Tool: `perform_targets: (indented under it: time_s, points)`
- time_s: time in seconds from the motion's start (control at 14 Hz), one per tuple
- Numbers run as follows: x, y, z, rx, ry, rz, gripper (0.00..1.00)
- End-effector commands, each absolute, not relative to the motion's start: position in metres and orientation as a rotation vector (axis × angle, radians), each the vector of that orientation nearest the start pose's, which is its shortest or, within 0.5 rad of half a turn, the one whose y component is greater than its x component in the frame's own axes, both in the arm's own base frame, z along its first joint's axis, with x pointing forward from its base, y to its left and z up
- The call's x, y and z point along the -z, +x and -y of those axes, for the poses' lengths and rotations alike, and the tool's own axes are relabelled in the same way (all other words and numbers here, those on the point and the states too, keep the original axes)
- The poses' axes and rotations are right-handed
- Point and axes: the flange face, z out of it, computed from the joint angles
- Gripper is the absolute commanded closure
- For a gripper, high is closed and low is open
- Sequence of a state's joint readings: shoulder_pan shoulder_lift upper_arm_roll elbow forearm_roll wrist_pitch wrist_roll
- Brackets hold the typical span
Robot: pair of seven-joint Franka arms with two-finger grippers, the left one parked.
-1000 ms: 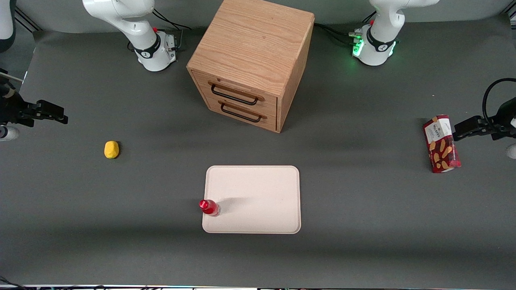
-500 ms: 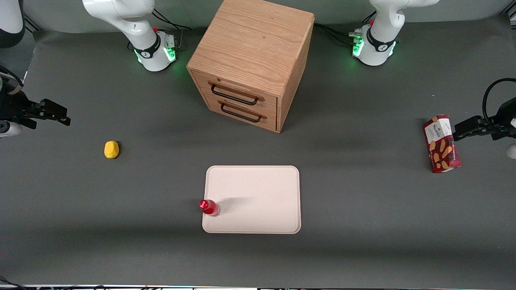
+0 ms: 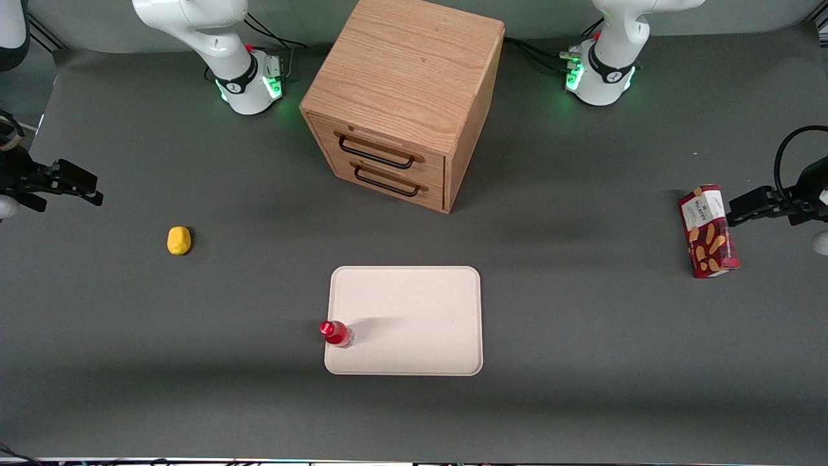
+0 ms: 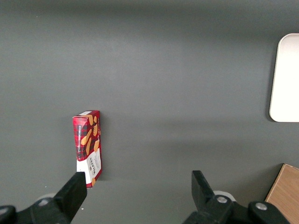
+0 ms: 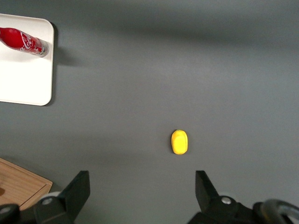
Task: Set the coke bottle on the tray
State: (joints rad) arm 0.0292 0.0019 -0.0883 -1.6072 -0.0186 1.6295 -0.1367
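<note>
The small red coke bottle [image 3: 336,332] stands upright on the cream-pink tray [image 3: 414,317], in the tray's near corner toward the working arm's end. The wrist view shows the same bottle [image 5: 22,41] on the tray [image 5: 23,79]. My gripper [image 3: 71,181] hangs high at the working arm's end of the table, well away from the tray. Its fingers [image 5: 78,190] stand wide apart with only bare table between them, so the gripper [image 5: 140,186] is open and holds nothing.
A yellow lump [image 3: 179,240] lies on the mat between my gripper and the tray, also seen below the wrist as the lump [image 5: 179,142]. A wooden drawer cabinet [image 3: 404,97] stands farther from the camera than the tray. A red snack box [image 3: 708,231] lies toward the parked arm's end.
My gripper has shifted slightly outward, away from the tray. The bottle, tray and other things have not moved.
</note>
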Motion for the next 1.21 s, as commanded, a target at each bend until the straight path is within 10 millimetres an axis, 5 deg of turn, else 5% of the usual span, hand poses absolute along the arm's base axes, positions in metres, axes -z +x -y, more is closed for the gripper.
perform_targets:
  time_s: [0.0,1.14]
  points:
    - [-0.6157,0.5615,0.0374,0.052,-3.147,0.128,0.0]
    - [-0.618,0.5609,0.0401,0.059,-3.151,0.056,0.0]
